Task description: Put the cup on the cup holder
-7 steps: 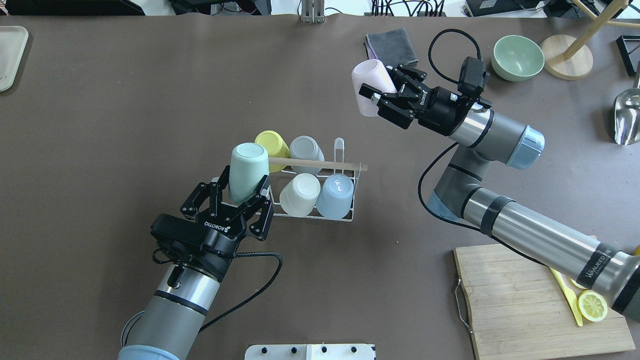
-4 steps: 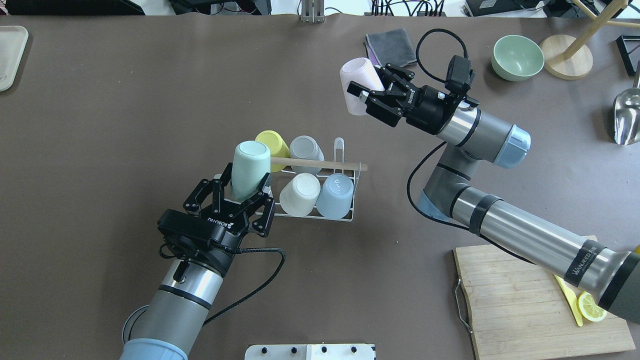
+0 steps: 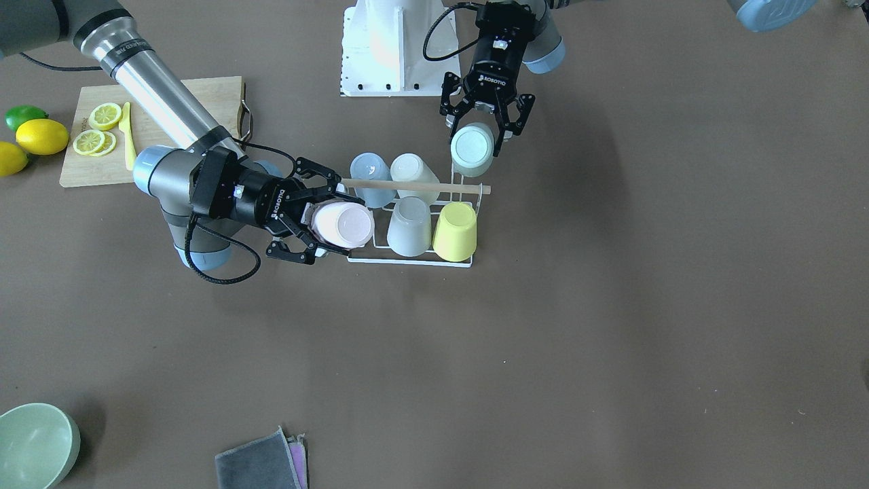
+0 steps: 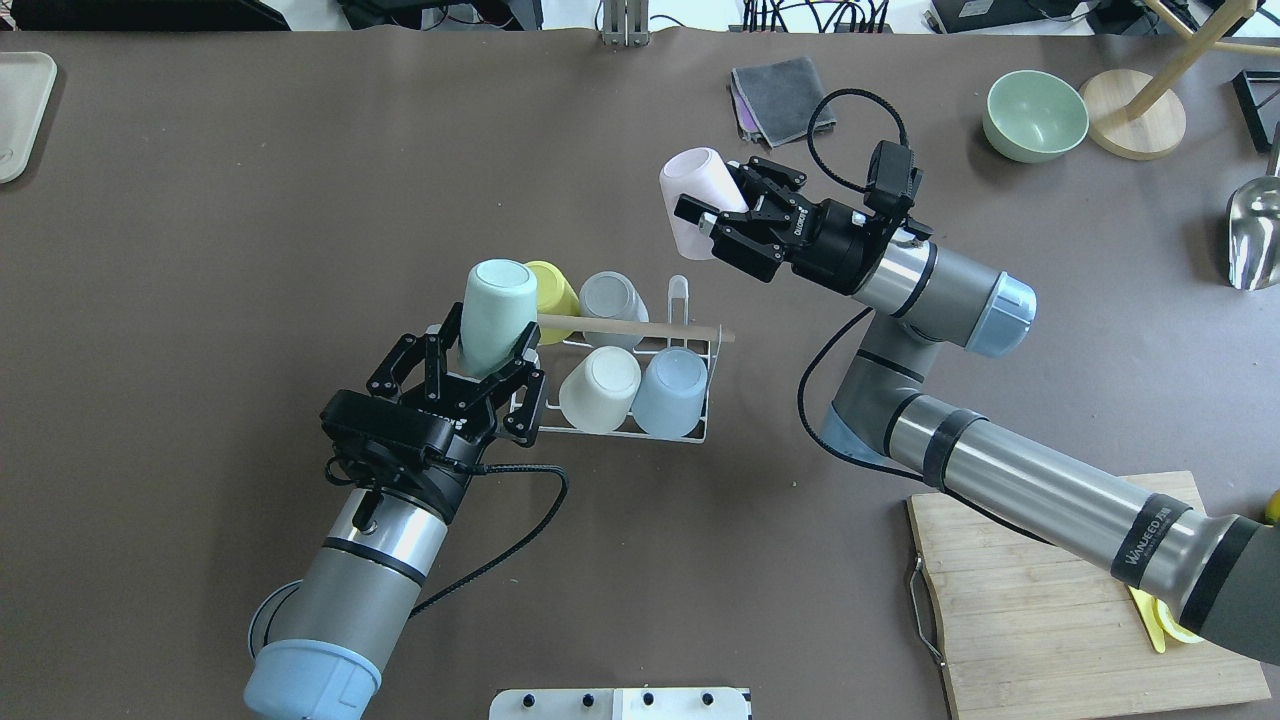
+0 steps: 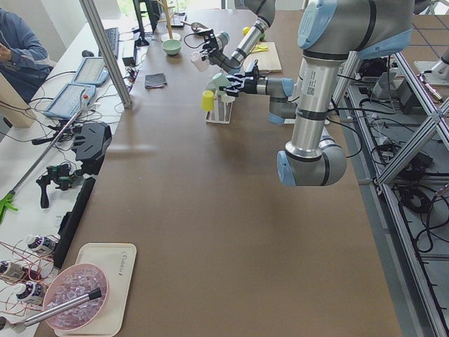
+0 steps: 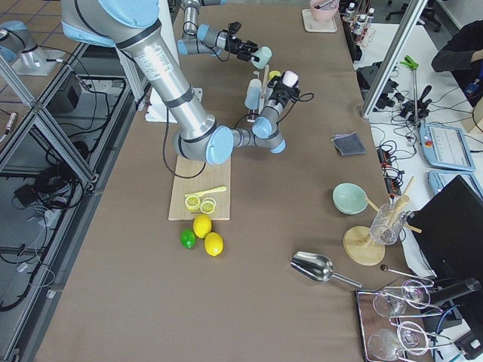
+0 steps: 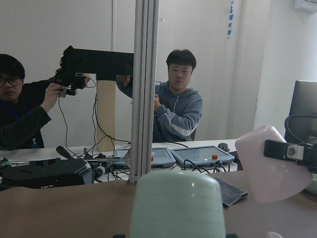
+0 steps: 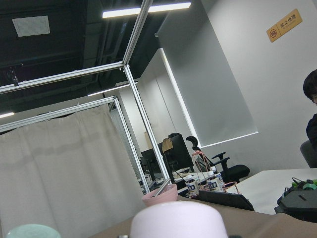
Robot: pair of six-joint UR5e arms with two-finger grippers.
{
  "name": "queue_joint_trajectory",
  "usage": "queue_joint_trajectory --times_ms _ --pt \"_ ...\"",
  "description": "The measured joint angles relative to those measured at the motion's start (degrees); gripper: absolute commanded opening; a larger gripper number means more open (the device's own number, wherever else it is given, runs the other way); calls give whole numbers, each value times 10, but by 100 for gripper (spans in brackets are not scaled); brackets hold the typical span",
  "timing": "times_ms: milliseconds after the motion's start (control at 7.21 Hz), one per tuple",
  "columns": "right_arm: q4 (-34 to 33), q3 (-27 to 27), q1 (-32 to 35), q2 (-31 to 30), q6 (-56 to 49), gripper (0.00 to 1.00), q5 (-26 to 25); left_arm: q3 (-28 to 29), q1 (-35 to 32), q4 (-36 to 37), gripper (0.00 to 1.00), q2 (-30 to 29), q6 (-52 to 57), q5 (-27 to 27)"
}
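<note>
Read the left gripper (image 4: 483,365) as closed on the mint cup (image 4: 497,315): both fingers press the cup's sides near its mouth, and the closed bottom points up and toward the far side. You will find this cup at the near-left corner of the cup holder (image 4: 600,434), beside the left end of the wooden rod (image 4: 640,328). The pictures do not show whether the cup touches a prong. Read the right gripper (image 4: 715,195) as clamped on the pink cup (image 4: 682,185), with one finger on each outer side of the cup. The cup is tilted, bottom away from the wrist, and it is clear of the table. In the overhead view it lies beyond the holder's far-right corner. In the front-facing view the same pink cup (image 3: 343,225) overlaps the holder's left end, so you cannot tell whether it is directly over the rack. The cup holder stands on the brown table (image 4: 250,200) between the two arms. It carries four upturned cups: a yellow cup (image 4: 550,285) and a grey cup (image 4: 612,295) in the far row, and a cream cup (image 4: 598,385) and a light blue cup (image 4: 670,390) in the near row. An upright wire loop (image 4: 678,295) at the far right carries no cup. A green bowl (image 4: 1035,115) and a grey cloth (image 4: 785,95) lie at the far right, well apart from the holder. A wooden cutting board (image 4: 1050,600) lies at the near right.
</note>
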Motion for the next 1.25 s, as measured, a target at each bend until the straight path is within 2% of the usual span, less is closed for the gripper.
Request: queue_joint_trajectory --times_ms 416,833,1110,1249 --pt "-1 -5 -6 6 -3 0 7 12 -1 0 56 -9 -3 -3" --pt "-77 -5 10 17 -4 0 47 24 0 1 56 -12 -11 -8" --pt "-95 -1 16 18 1 0 63 28 2 1 56 -14 -13 -11" --pt "-96 3 17 18 3 0 67 31 4 1 61 -14 -16 -11"
